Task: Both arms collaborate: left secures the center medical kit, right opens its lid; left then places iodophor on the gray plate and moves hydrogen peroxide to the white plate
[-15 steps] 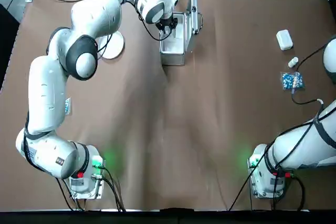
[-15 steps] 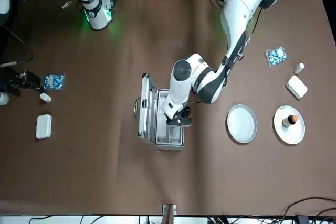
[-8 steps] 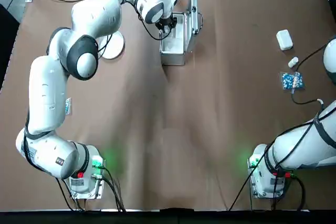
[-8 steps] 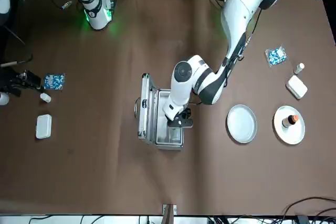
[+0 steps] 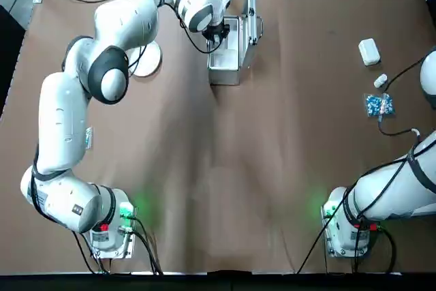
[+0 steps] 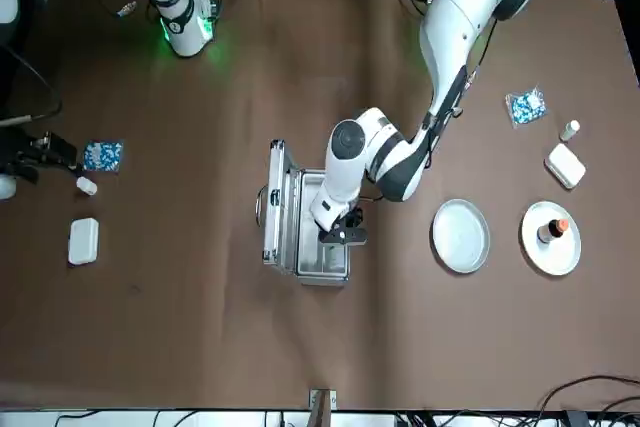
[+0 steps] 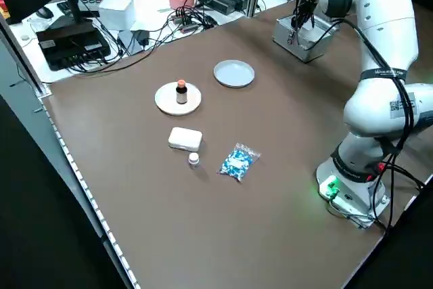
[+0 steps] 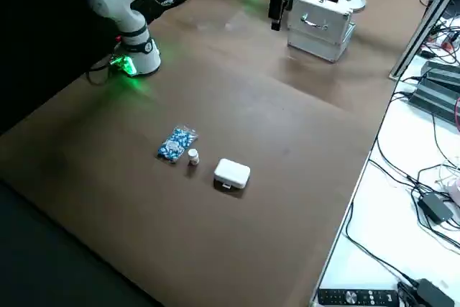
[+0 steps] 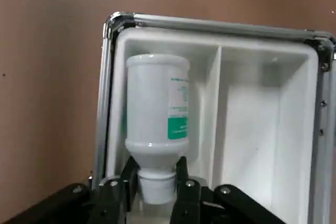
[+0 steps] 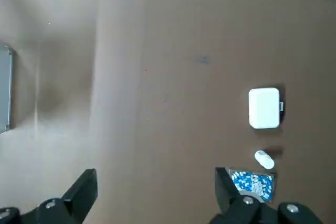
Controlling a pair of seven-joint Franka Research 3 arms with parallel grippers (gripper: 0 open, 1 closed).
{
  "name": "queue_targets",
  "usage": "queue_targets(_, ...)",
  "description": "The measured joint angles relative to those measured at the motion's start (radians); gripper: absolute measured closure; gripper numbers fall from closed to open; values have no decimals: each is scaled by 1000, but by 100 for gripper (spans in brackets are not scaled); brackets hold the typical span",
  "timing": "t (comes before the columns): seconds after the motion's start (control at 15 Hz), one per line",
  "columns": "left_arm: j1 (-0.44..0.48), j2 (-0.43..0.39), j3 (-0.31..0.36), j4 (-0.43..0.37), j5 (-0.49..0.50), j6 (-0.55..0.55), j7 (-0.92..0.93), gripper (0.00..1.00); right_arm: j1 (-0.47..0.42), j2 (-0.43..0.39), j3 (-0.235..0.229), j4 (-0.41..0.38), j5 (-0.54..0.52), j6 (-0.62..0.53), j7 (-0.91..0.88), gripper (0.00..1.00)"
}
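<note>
Medical kit (image 6: 311, 255): center table, lid (image 6: 273, 209) open. Narrower compartment: white bottle (image 9: 156, 103), neck clamped by my left gripper (image 9: 158, 169), shifted only slightly since earlier. Outer plate (image 7: 164, 101): brown bottle (image 7: 181, 93). My right gripper (image 10: 156, 184): parked, jaws apart, right side.

No legible text, brands or numbers; print on labels too small.

Left arm: its elbow is shifting very slightly inward, toward the right arm (image 5: 428, 76).
Left pincer (image 6: 343, 235): is edging slightly farther from the robot's bases, over the open medical kit (image 6: 322, 259).
Right pincer (image 6: 40, 155): is drifting slightly outward.
</note>
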Motion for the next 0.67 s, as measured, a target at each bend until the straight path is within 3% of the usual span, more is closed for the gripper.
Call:
queue_targets(0.33, 2, -1, -3, 11, -3, -1, -29, 67, 0, 0, 0, 0, 0, 0, 0, 1)
queue_targets(0.67, 18, -41, -6, 36, -111, -57, -36, 67, 0, -1, 0, 0, 0, 0, 0, 1)
